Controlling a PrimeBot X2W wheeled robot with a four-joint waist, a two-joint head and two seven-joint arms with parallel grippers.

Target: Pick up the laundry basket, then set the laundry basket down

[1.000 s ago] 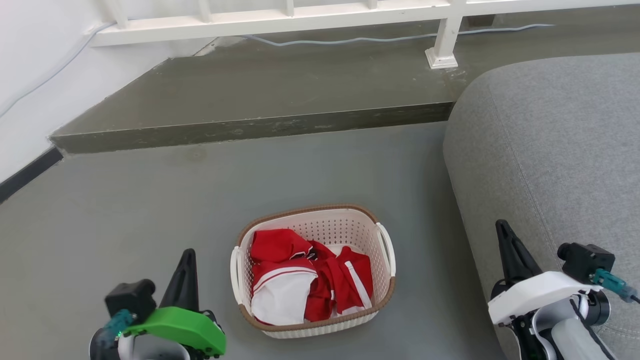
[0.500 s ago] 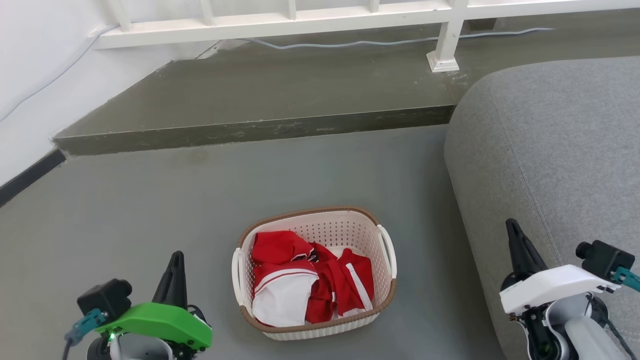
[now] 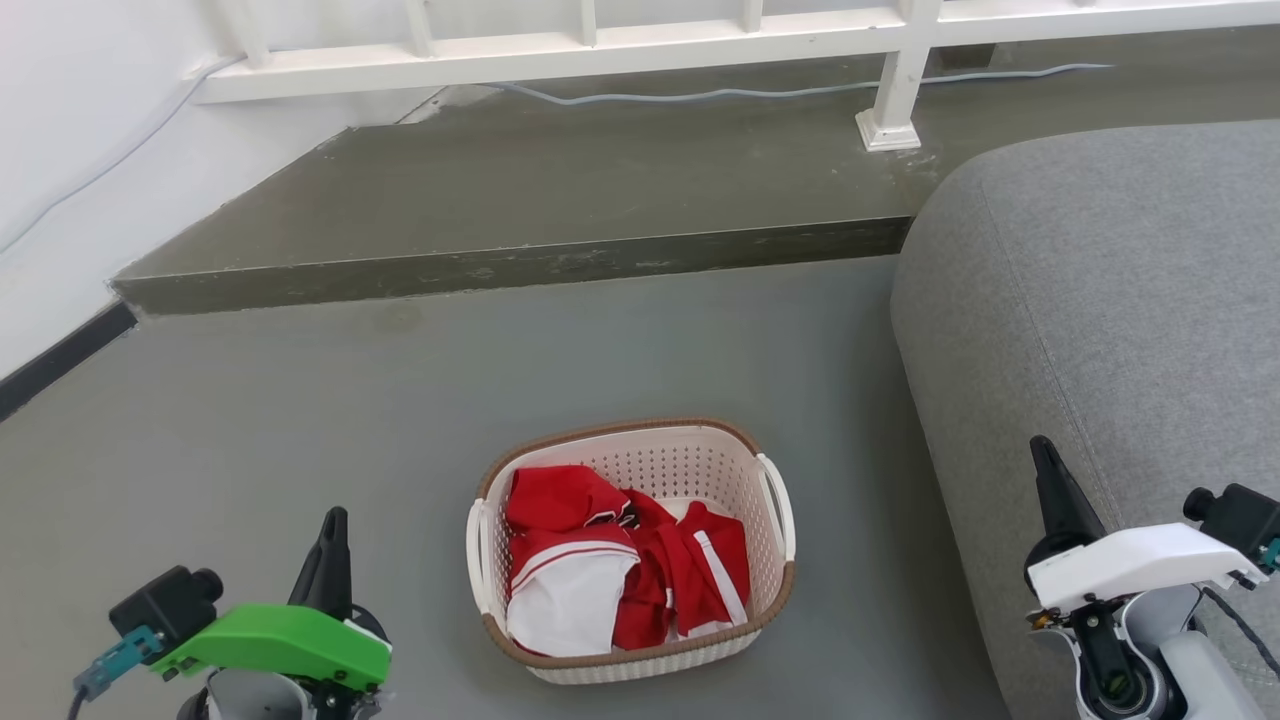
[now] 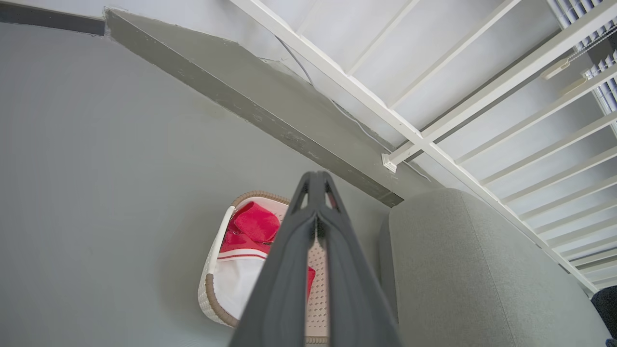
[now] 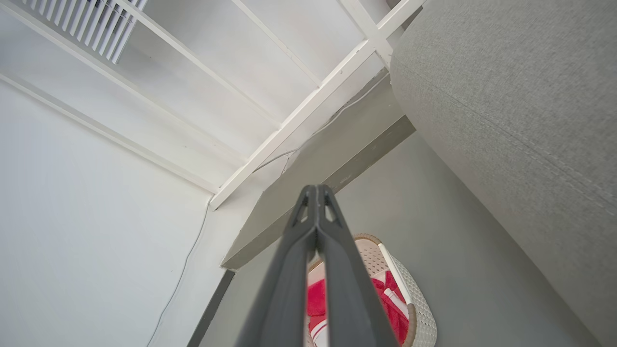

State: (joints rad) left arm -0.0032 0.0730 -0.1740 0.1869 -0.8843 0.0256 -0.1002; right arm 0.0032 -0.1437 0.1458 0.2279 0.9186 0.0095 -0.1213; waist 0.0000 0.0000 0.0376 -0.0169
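Laundry basket is sitting upright on a grey floor in the head view, low and centre, with red and white clothes lying crumpled inside it. A grey sofa is rising near its right side, not touching it. Beyond the basket a raised step is running across, and a white railing is standing on it with a pale cable trailing along its foot. The left gripper, under a green cover, is hovering at the lower left, apart from the basket. The right gripper, under a white cover, is hovering at the lower right, in front of the sofa. Each is showing as one dark spike, fingers pressed together, holding nothing.

In the left wrist view, the left gripper is pointing outward, its two fingers meeting at the tips with nothing between them. The laundry basket is resting on the floor beyond, partly hidden by the fingers.

In the right wrist view, the right gripper is showing its fingers closed on each other, empty. The laundry basket is sitting beyond them, near the sofa.
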